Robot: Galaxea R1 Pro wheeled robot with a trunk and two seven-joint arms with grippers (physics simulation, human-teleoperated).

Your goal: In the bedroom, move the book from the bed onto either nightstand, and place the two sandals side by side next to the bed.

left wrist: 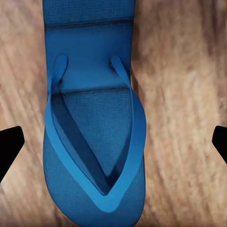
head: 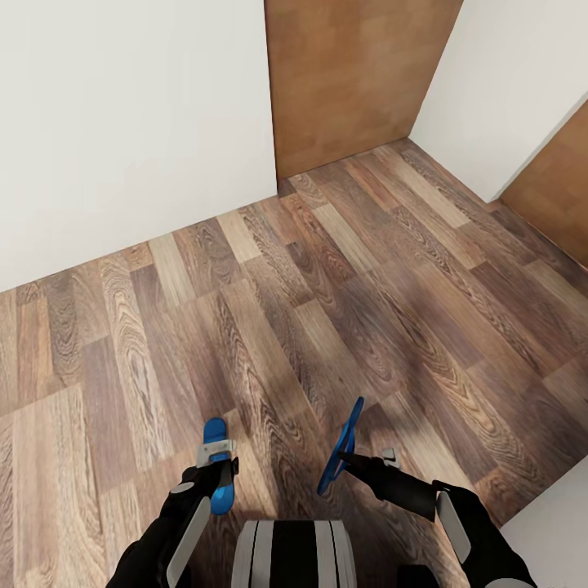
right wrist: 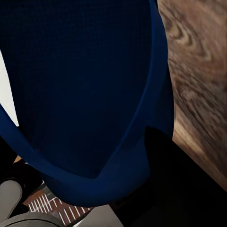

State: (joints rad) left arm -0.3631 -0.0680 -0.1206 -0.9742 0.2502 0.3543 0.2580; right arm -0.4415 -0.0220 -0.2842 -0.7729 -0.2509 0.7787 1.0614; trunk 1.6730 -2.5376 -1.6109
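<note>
So both sandals are in play here. One sandal (head: 217,465) is at the left tool (head: 219,472), lying flat with its sole facing down and its long axis running away from the robot. In the left wrist view that sandal (left wrist: 92,127) sits strap side up between the two finger tips (left wrist: 9,149), which stand well out to either side, so I honestly can't tell whether the left tool is clamped on it or just hovering over it. The other sandal (head: 341,445) is gripped by the right tool (head: 347,459), tipped up on its edge with its long axis slanting up and away from the robot; the right wrist view has its dark blue strap side right up against the camera.

Around them is just wooden floor (head: 327,286), white walls and brown door panels, no furniture, so my guess is the robot is mid-carry.

The next move needs finding the bed, then setting both sandals down flat, parallel and pointing the same way. The right one has to be rolled level first. The book step looks undone.
</note>
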